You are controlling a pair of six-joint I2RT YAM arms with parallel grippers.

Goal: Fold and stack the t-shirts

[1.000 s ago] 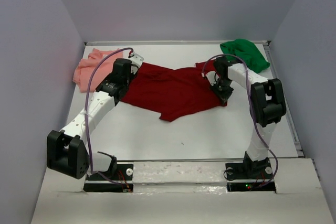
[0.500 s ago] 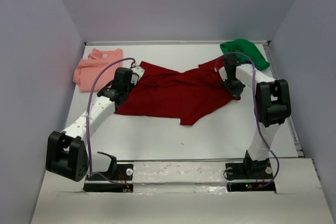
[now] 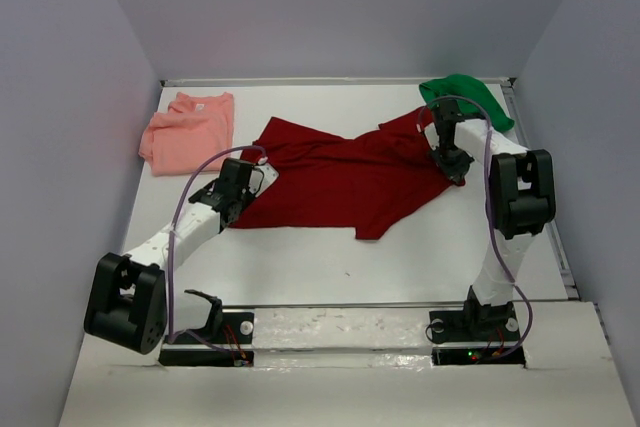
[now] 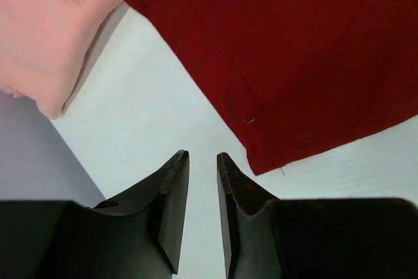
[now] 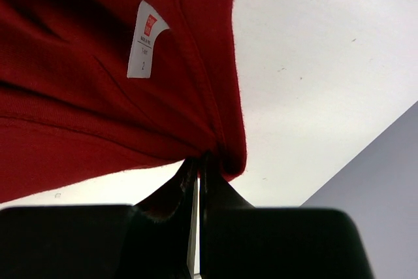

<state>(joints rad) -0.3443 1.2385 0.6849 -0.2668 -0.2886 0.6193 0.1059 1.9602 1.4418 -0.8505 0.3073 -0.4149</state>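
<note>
We see grey walls [image 3: 340, 7] around a white table [image 3: 300, 267]. The rumpled dark red shirt [image 3: 340, 172] spreads between our claws: the right claw [image 5: 198, 160] pinches its edge, while the left claw [image 4: 202, 156], narrowly parted and empty, sits just short of its hem. The salmon shirt [image 3: 188, 130] lies beyond the left claw and the green shirt [image 3: 470, 99] beyond the right.

left gripper [image 4: 202, 157] narrowly parted — right gripper [image 5: 198, 160] pinched shut

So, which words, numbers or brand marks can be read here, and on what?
"2", probably: bottom of the white tag on the dark red shirt.
Red logo and small print above it on the tag: too blurred to read.
Nothing else written in any view.
</note>
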